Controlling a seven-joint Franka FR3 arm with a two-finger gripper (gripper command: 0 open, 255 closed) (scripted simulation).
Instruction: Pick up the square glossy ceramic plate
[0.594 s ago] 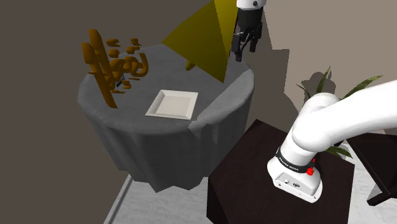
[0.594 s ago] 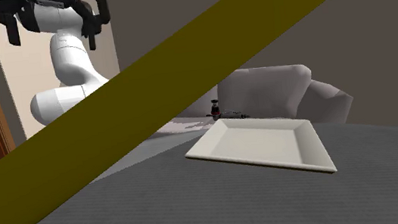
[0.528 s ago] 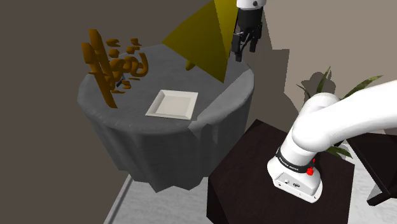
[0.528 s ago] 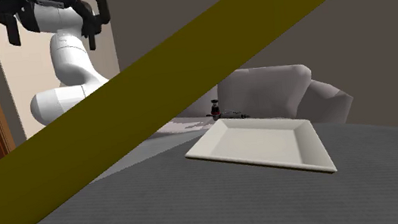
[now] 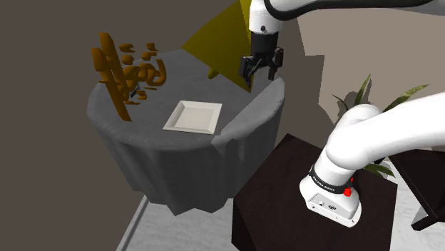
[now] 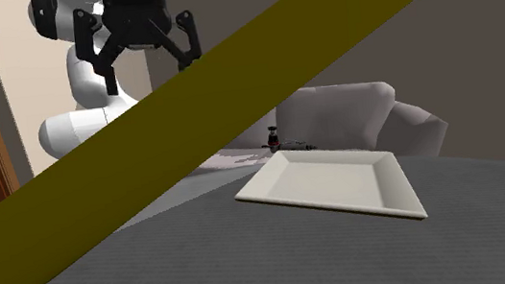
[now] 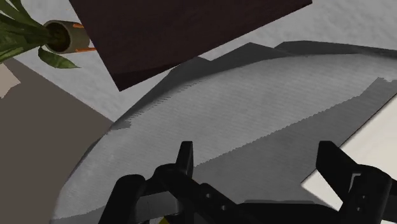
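Jaws apart and empty, presumably readied for a rim. The gripper (image 5: 260,72) hangs upper centre over the table's (image 5: 135,114) upper-right edge, well apart from the flat plate (image 5: 193,116) mid-frame.

White arm (image 5: 371,135) arches over; claw (image 5: 258,74) points down, 2 fingers (image 7: 184,159) apart.

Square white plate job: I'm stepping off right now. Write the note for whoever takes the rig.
Things: the square white plate lies flat and untouched on the round grey-draped table. A large yellow pointed shape rises at the table's far side.
Hand: the black two-finger hand is open and empty. In the shoulder view it hovers over the table's rim, up and right of the plate and beside the yellow shape.
Done: nothing gripped yet.
Left: bring the hand over the plate, lower it, grip one edge and lift.
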